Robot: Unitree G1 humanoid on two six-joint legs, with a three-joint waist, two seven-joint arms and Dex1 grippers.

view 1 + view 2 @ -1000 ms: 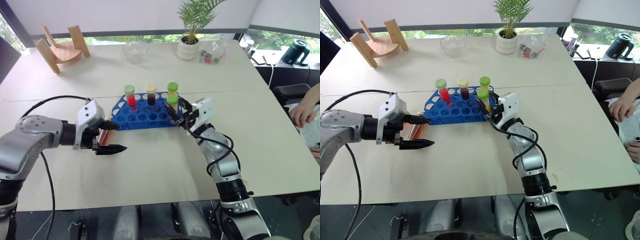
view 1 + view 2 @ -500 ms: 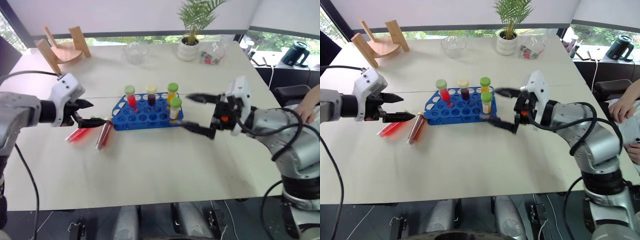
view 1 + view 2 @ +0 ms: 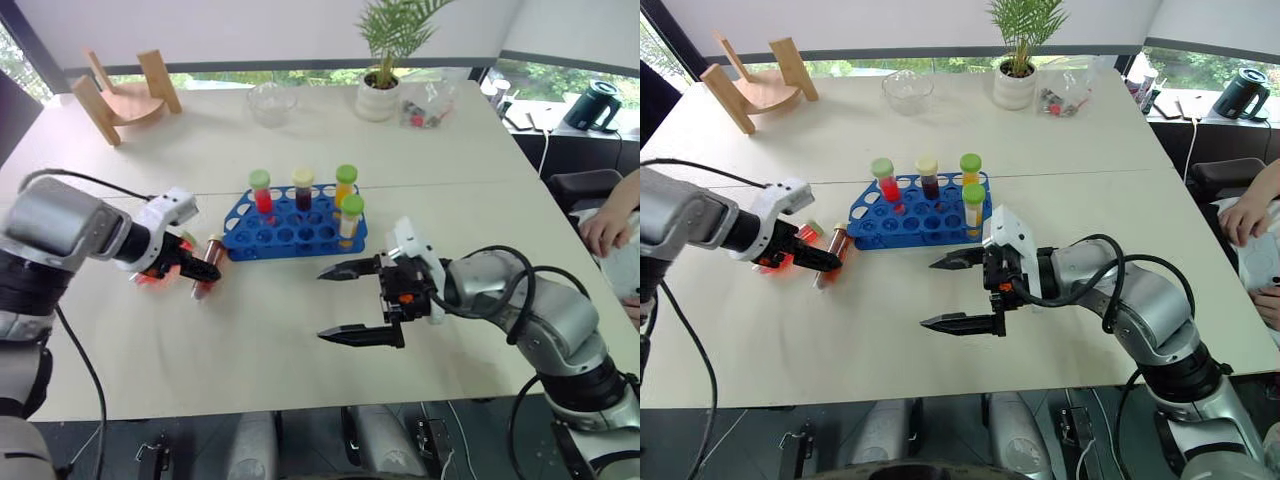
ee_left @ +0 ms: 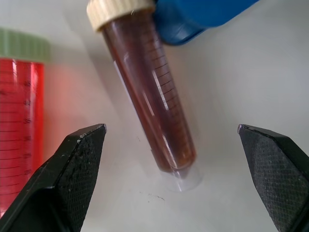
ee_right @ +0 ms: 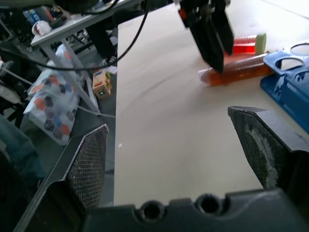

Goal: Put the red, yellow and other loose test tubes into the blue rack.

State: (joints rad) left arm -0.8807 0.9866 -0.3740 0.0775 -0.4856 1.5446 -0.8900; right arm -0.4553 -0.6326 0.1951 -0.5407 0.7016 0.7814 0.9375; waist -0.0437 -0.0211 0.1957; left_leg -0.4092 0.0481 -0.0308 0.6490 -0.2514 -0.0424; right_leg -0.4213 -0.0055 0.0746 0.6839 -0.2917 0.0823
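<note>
Nearest: right gripper (image 3: 350, 301), black fingers spread wide, empty, above pale tabletop (image 3: 300, 370) in front of bright blue plastic rack w/ round holes (image 3: 290, 225). Further left: left gripper (image 4: 174, 183), fingers wide apart, angled down over dark brownish-red cream-capped tube (image 4: 149, 96) lying flat just beside rack's corner; red green-capped tube (image 4: 19, 106) lay next to it. Beyond: four capped tubes stood upright in rack, incl. yellow green-capped tube (image 3: 348, 220).

I'm seeing graduation lines on the brown tube (image 4: 154, 96) and tiny digits on the red tube (image 4: 19, 121), but I can't read any.
</note>
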